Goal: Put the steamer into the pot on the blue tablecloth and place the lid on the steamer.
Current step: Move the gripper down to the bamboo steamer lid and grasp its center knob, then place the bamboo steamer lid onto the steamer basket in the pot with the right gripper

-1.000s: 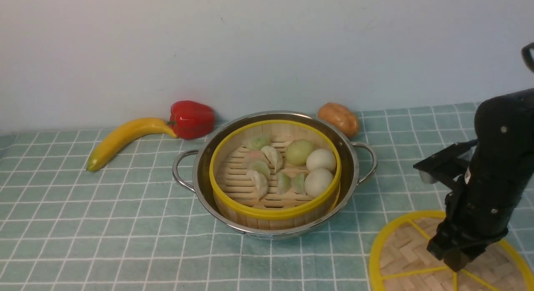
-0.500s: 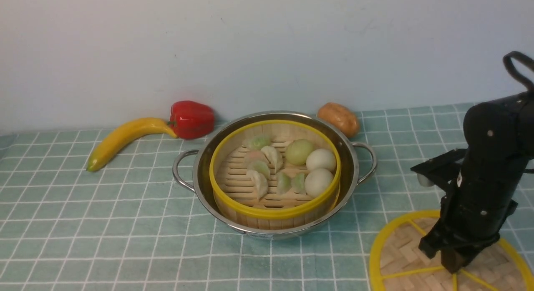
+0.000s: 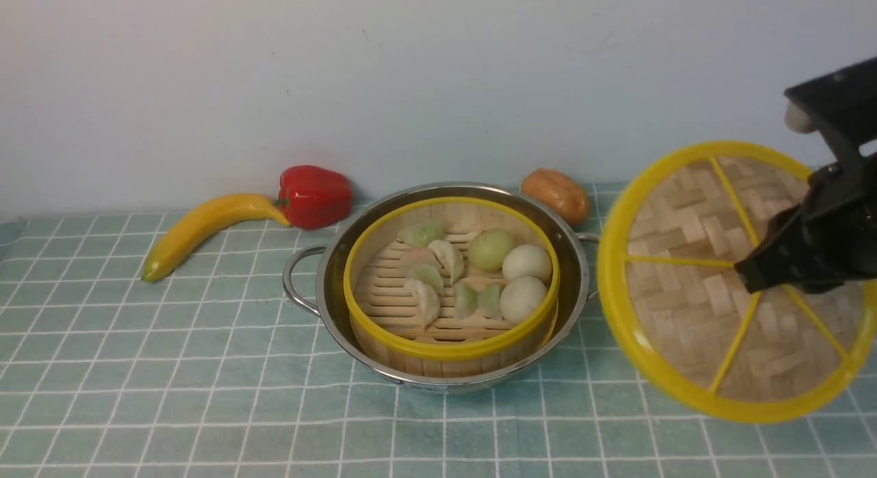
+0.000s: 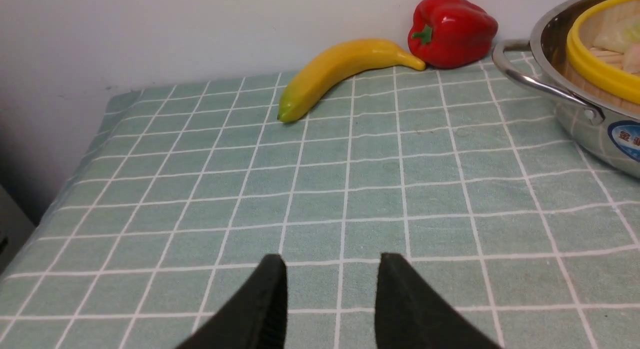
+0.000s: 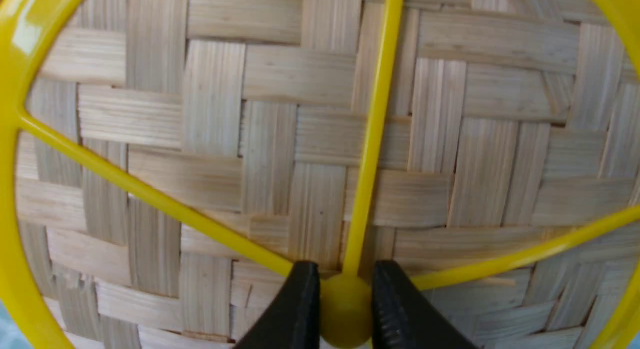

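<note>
right claw clamps the lid by its hub; i have just lifted it, tilted, so covering the steamer comes next.

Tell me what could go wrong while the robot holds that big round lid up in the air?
1. The right end effector pinches the lid only by its small round knob, so the tilted lid could swing or slip out.
2. Tilted like that, its edge might bump the pot or land crooked on the steamer.
</note>
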{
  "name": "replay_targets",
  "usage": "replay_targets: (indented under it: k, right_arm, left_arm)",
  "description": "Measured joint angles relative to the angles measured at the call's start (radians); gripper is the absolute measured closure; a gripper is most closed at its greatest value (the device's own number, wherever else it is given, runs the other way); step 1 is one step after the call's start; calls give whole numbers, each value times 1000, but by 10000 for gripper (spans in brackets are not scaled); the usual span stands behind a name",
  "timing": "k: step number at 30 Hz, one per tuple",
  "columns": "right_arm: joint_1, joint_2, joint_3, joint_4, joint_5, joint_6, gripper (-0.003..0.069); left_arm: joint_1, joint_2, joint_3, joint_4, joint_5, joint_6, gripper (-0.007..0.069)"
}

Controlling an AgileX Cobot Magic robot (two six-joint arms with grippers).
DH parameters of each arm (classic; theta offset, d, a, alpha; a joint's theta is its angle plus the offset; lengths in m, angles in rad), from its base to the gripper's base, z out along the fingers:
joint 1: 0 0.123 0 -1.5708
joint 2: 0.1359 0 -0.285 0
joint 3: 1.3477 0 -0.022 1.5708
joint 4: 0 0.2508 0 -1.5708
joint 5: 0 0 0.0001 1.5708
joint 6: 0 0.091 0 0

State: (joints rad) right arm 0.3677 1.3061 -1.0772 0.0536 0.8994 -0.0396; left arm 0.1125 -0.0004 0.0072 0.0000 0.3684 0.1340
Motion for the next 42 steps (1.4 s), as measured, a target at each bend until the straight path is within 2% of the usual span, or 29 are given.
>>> replay_targets:
  k: [4,5,9,16,21,29,42]
  right_arm:
    - [79,28,-5,87,-51,-125,512]
    - [127,68,-24,102,-77,-171,512]
    - [192,194,-129,106,-140,-200,512]
    - [199,387,-405,98,-160,-205,512]
    - [199,502,-540,98,-112,-206,512]
    - [199,561,-571,94,-10,-206,512]
    - [199,618,-579,80,-77,-247,513]
  left_arm:
    - [0,0,0,0,0,0,382]
    - [0,0,0,0,0,0,382]
    - [0,0,0,0,0,0,382]
    - [0,0,0,0,0,0,382]
    - [0,0,0,0,0,0,382]
    - [0,0,0,0,0,0,382]
    - [0,0,0,0,0,0,382]
